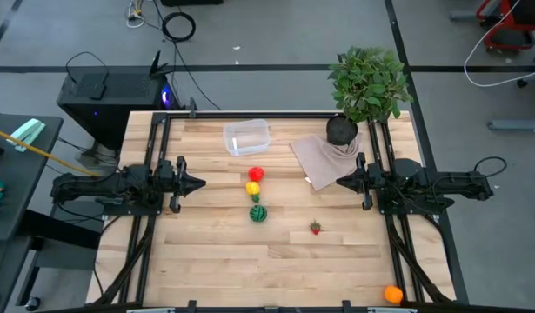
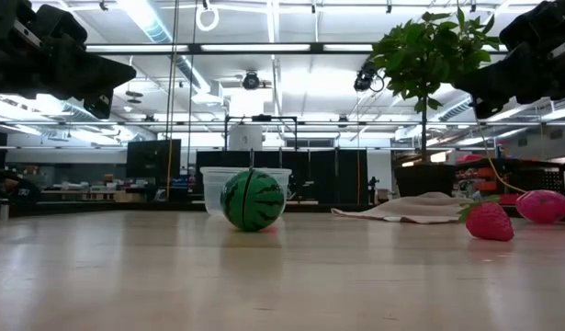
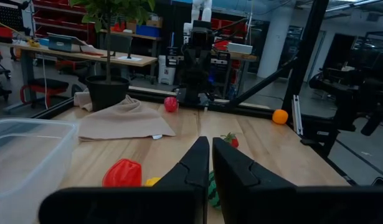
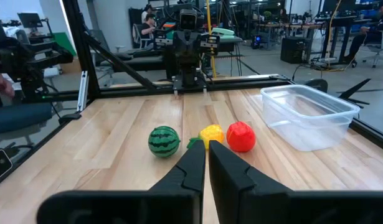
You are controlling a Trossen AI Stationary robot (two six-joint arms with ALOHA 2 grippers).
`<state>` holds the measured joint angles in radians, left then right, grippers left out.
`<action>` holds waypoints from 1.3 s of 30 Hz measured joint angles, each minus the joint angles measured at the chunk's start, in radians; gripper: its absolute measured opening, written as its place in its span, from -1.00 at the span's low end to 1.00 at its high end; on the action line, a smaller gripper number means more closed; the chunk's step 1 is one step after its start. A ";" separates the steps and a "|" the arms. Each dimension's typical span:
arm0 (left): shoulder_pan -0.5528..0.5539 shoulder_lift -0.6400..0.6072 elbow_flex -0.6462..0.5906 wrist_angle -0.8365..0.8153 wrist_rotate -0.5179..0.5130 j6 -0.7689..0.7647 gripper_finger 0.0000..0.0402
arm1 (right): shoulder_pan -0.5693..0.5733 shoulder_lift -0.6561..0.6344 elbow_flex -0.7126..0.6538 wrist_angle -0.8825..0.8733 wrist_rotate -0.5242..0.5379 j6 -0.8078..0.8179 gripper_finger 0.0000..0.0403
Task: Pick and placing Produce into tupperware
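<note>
Two arms sit parked at the table's sides in the high view, nothing held. Left gripper (image 1: 197,183) is clenched on nothing, tips aimed toward the table's middle. Right gripper (image 1: 341,183) is likewise clenched and empty, aimed back at it. Between the two claws: red piece (image 1: 256,174), yellow piece (image 1: 253,188) touching it, dark-green striped ball (image 1: 258,213) just past those, all nearer the left claw. Tupperware (image 1: 246,137) lies beyond the red piece, off to one side of the line between the claws, nothing in it. Tiny strawberry (image 1: 316,228) is nearer the right claw, off to the opposite side from the tub. Orange piece (image 1: 393,295) lies far from both claws at the table edge, near the corner on the right arm's side. Beige cloth (image 1: 324,155) and potted plant (image 1: 364,87) are close by the right claw.

Low view: both arms hang high at the upper corners. Striped ball (image 2: 253,199) stands in front of the tub (image 2: 213,188); strawberry (image 2: 490,221) well apart from it.

Left wrist view: fingers (image 3: 191,165) pressed together; red piece (image 3: 122,173) and tub (image 3: 23,155) just ahead, strawberry (image 3: 230,140) farther ahead, orange piece (image 3: 279,116) beyond that.

Right wrist view: fingers (image 4: 192,163) pressed together; yellow piece (image 4: 211,134) straight ahead, red piece (image 4: 241,136) and ball (image 4: 163,141) flanking it, tub (image 4: 309,115) past the red piece.
</note>
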<state>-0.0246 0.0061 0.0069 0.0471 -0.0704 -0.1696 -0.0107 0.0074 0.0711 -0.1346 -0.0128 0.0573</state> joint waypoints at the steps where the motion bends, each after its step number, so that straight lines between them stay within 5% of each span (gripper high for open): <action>1: 0.000 0.000 0.000 0.000 0.000 0.000 -0.89 | 0.000 0.000 0.000 0.000 0.000 0.000 -0.87; 21: 0.000 0.000 0.000 0.000 0.000 0.017 -0.88 | 0.000 0.000 0.000 0.001 0.000 0.000 -0.87; 39: 0.000 0.000 0.000 0.002 -0.001 0.345 -0.90 | 0.000 0.000 0.000 0.139 0.027 -0.020 -0.87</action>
<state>-0.0246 0.0063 0.0071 0.0490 -0.0711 0.1753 -0.0109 0.0076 0.0711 0.0040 0.0138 0.0377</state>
